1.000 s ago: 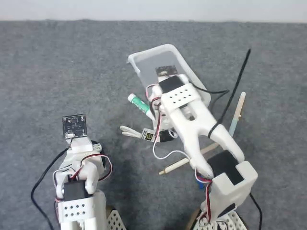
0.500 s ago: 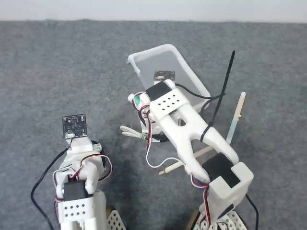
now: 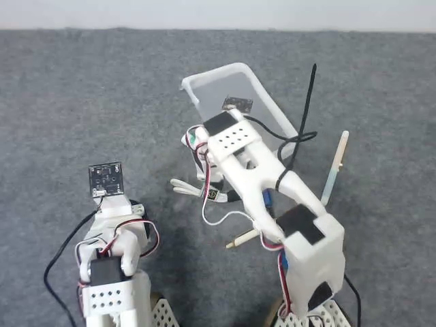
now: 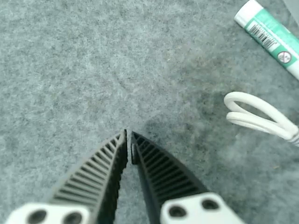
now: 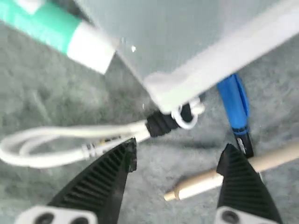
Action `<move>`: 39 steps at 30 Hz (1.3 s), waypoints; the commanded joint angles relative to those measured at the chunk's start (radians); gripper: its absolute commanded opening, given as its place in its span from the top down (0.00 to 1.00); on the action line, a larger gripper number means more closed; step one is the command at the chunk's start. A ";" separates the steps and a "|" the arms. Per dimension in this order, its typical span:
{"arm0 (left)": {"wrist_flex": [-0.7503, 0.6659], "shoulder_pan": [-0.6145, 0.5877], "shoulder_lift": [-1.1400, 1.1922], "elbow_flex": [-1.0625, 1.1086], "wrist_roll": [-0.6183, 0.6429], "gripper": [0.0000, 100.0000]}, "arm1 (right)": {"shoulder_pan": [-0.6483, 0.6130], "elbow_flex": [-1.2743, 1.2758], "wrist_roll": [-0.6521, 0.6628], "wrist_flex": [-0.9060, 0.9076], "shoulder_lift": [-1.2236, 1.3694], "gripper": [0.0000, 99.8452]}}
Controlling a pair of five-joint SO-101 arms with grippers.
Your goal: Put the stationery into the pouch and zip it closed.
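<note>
The left gripper [image 4: 128,140] sat closed, holding nothing, above the grey carpet [image 4: 70,70]. The right gripper [image 5: 180,151] gaped wide over the white cord [image 5: 56,142], gripping nothing, with a blue pen [image 5: 236,109] and a wooden stick [image 5: 210,179] beside it. The right arm [image 3: 252,170] hid part of the clear pouch [image 3: 231,82]. A pale wall [image 3: 218,13] lay beyond.

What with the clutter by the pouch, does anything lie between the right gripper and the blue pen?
No: nothing lies between the open right gripper and the blue pen. The pen's far end meets the pouch.
</note>
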 commanded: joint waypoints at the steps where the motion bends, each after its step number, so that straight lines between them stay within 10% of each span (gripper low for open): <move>1: -0.008 -0.002 -0.014 -0.012 -0.011 0.99 | 0.013 -0.094 -0.015 -0.004 0.024 0.73; 14: -0.008 -0.002 -0.014 -0.012 -0.011 0.99 | 0.010 -0.117 -0.049 -0.005 0.193 0.73; 21: -0.008 -0.002 -0.014 -0.012 -0.011 0.99 | -0.001 -0.115 -0.041 -0.041 0.226 0.94; 39: -0.008 -0.002 -0.014 -0.012 -0.011 0.99 | -0.002 -0.114 0.400 0.179 -0.005 0.99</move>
